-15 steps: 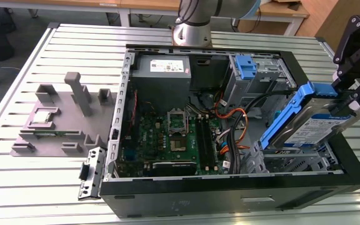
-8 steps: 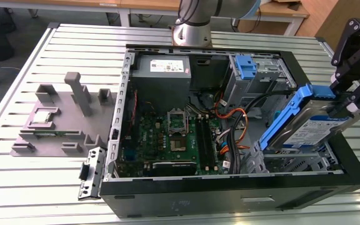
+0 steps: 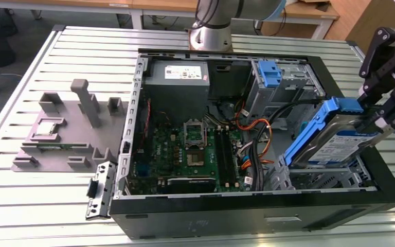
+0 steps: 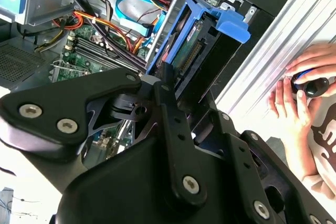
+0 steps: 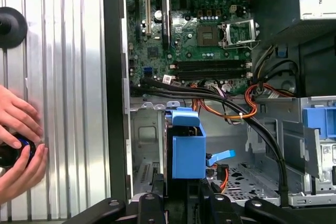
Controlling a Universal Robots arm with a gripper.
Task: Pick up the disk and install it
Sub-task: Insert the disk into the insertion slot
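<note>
Grip looks firm from my end: the gripper (image 3: 377, 122) is clenched on the upper end of the disk (image 3: 331, 144). I see that at the exterior view's right, where the disk hangs steeply tilted inside the open computer case (image 3: 252, 218). Its label faces the camera and blue rails frame it. Its lower end is down at the metal drive cage (image 3: 318, 177), though I cannot tell whether the two touch. The motherboard (image 3: 183, 149) lies flat in the case at the exterior view's left of the disk, with orange and black cables between them. In the first wrist view a person's hands (image 5: 18, 148) rest on the slatted table (image 3: 39, 206) just outside the case wall, cupped round a small dark object. A grey fixture (image 3: 60, 136) sits on the table, well apart from the disk, beyond the case's far side
</note>
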